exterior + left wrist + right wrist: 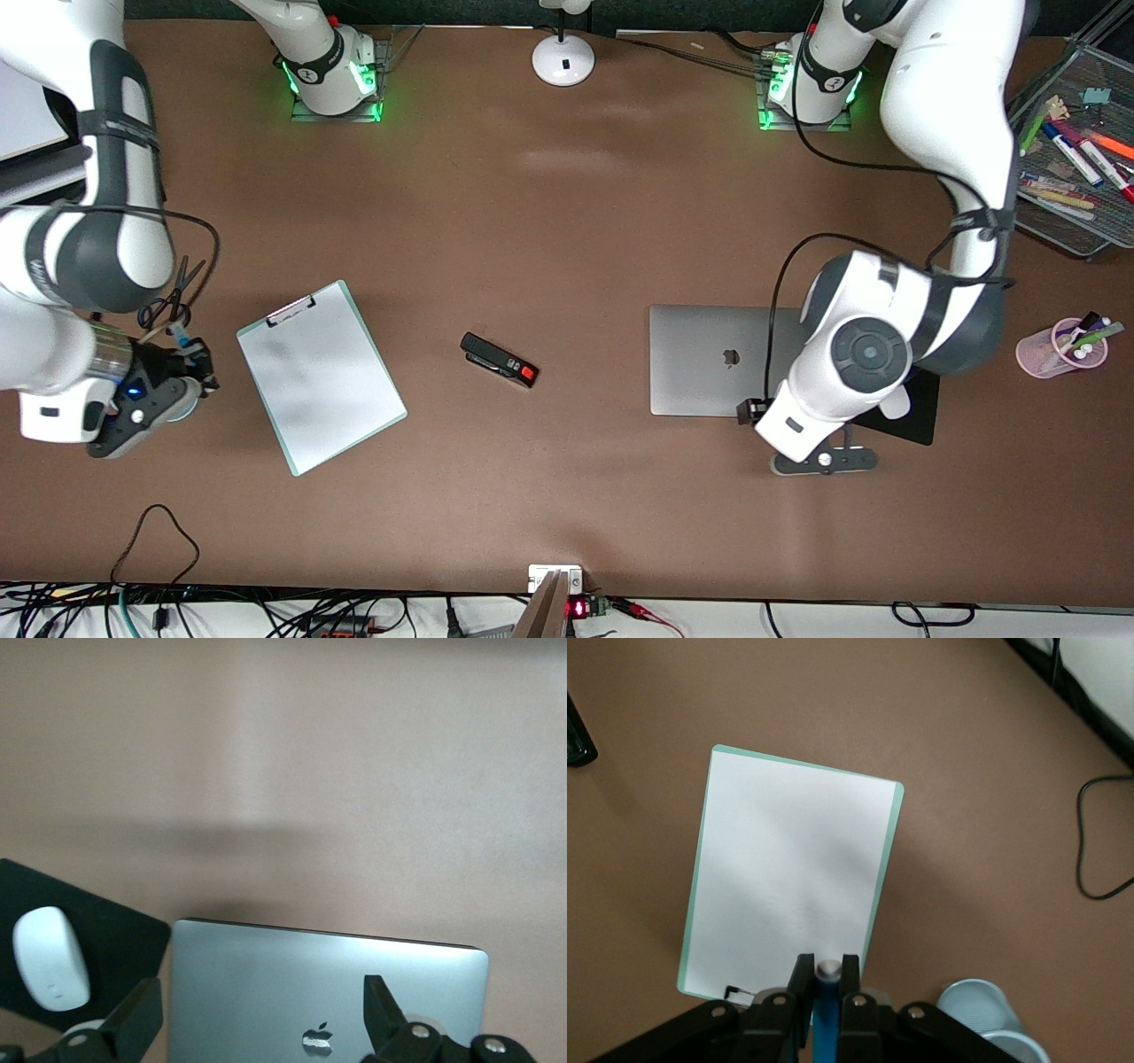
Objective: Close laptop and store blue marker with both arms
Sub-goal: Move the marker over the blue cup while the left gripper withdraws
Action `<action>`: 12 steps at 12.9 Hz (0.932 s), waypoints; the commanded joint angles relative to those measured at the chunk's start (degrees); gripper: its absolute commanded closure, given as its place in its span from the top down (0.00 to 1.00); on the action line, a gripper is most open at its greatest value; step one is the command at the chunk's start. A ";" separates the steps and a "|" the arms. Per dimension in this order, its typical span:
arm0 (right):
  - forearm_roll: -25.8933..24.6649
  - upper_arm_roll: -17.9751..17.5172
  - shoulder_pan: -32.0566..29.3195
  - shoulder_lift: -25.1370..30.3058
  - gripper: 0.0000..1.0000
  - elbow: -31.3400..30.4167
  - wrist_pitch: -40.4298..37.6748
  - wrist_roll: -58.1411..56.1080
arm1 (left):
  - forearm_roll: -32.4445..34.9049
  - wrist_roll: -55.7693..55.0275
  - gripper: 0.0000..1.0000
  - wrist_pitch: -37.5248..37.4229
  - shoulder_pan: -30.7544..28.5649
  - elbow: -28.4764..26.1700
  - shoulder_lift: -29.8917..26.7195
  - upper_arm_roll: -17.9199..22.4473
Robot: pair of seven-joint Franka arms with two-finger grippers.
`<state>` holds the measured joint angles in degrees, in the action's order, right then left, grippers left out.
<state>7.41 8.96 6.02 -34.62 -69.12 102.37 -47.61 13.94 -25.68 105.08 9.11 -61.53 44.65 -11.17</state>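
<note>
The laptop lies closed on the table, apple logo up, and also shows in the left wrist view. My left gripper hangs over the lid's edge nearest the front camera, open wide and empty. My right gripper is at the right arm's end of the table, beside the clipboard. It is shut on the blue marker, whose white end pokes out between the fingertips. In the front view a bit of the marker shows above the gripper.
A light-blue mesh cup stands just beside the right gripper. Scissors lie close by. A black stapler is mid-table. A white mouse sits on a black pad beside the laptop. A pink pen cup and a wire tray stand at the left arm's end.
</note>
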 commanded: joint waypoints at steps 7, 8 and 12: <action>1.03 -0.96 -4.51 0.07 0.00 2.06 4.58 -19.08 | 1.61 2.39 1.00 -14.37 -0.85 -0.61 -10.45 0.01; 1.11 -1.04 -5.30 0.07 0.00 1.97 5.46 -21.36 | 1.44 2.47 1.00 -14.55 -1.37 -0.70 -11.15 -0.08; 6.28 -1.57 -7.68 0.16 0.00 0.14 8.19 -30.76 | 1.35 2.65 1.00 -17.18 -3.05 -0.61 -13.44 -0.08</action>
<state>10.33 8.69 0.02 -34.78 -67.60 109.37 -73.64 14.10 -24.37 89.65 6.79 -61.26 33.55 -11.11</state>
